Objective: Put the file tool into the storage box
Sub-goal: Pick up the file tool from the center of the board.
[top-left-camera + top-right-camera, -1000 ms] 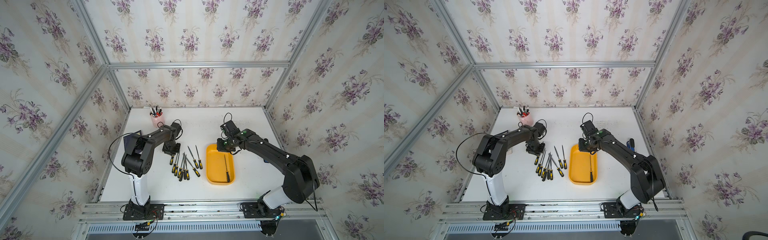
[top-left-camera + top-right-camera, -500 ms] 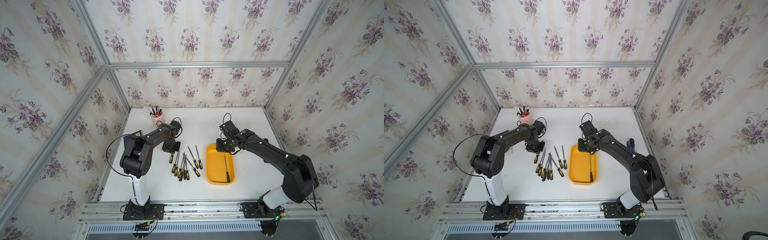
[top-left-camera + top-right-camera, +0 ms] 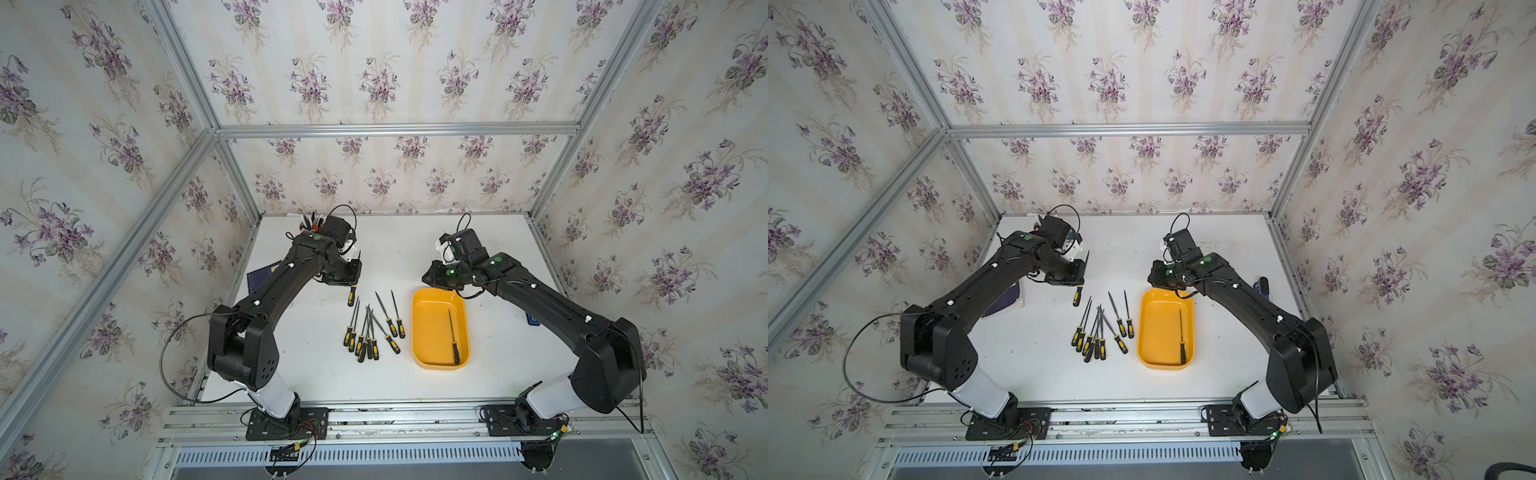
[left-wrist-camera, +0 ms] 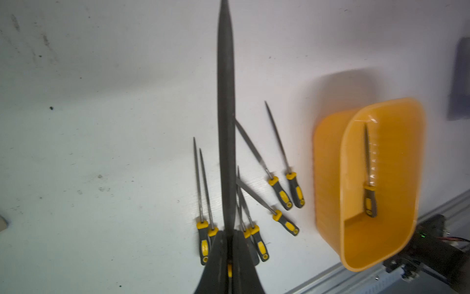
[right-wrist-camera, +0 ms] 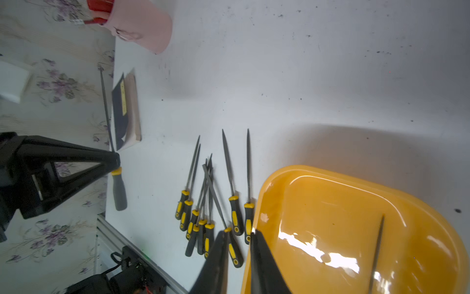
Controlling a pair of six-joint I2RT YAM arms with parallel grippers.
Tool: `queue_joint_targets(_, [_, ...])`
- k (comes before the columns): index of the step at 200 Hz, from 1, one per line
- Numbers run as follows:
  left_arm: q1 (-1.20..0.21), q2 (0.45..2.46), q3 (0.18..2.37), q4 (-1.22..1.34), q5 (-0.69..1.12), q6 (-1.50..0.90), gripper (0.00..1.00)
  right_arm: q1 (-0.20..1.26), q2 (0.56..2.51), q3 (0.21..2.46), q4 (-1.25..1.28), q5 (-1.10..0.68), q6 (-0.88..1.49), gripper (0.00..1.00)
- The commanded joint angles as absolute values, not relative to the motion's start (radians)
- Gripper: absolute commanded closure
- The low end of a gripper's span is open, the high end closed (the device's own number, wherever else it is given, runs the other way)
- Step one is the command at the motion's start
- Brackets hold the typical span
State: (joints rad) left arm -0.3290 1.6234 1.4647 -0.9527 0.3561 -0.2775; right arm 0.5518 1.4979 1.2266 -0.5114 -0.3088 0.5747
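Observation:
My left gripper (image 4: 229, 233) is shut on a file tool (image 4: 225, 114), gripping it where the blade meets the handle. It holds the file above the table, beyond the far end of the loose files (image 3: 368, 328); the black-and-yellow handle (image 3: 351, 295) hangs below the fingers. The orange-yellow storage box (image 3: 432, 324) lies to the right of those files with one file (image 3: 453, 336) inside. My right gripper (image 5: 239, 235) hovers over the box's far left corner, open a little, with nothing between its fingers.
Several black-and-yellow files (image 3: 1100, 328) lie fanned on the white table left of the box (image 3: 1160, 328). A pink pen cup (image 5: 142, 30) stands at the back left. A dark booklet (image 3: 259, 276) lies by the left wall, and a blue object (image 3: 1262, 286) near the right arm.
My left gripper has shut on a file and lifted it off the table, moving slightly toward the back. The right gripper's fingers have parted a little.

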Motion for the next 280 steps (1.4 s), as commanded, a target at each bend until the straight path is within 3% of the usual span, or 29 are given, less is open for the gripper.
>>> queue_joint_targets(1, [-0.336,1.582,1.482,-0.952,0.563,-0.352,1.0,0.552,1.486,1.23,-0.373,-0.436,0.618,0.75])
queue_joint_targets(47, [-0.414,1.518,1.446,-0.851,0.717,-0.478,1.0,0.559,1.499,1.229,-0.196,-0.573,0.662,0.65])
queue_joint_targets(144, [-0.505,1.494,1.362,-0.752,0.747,-0.556,1.0,0.586,1.546,1.26,-0.155,-0.561,0.693,0.66])
queue_joint_targets(206, [-0.523,1.5,1.359,-0.744,0.739,-0.557,1.0,0.594,1.585,1.301,-0.247,-0.503,0.667,0.73])
queue_joint_targets(280, [-0.532,1.506,1.343,-0.745,0.726,-0.552,1.0,0.595,1.606,1.319,-0.283,-0.465,0.655,0.93])
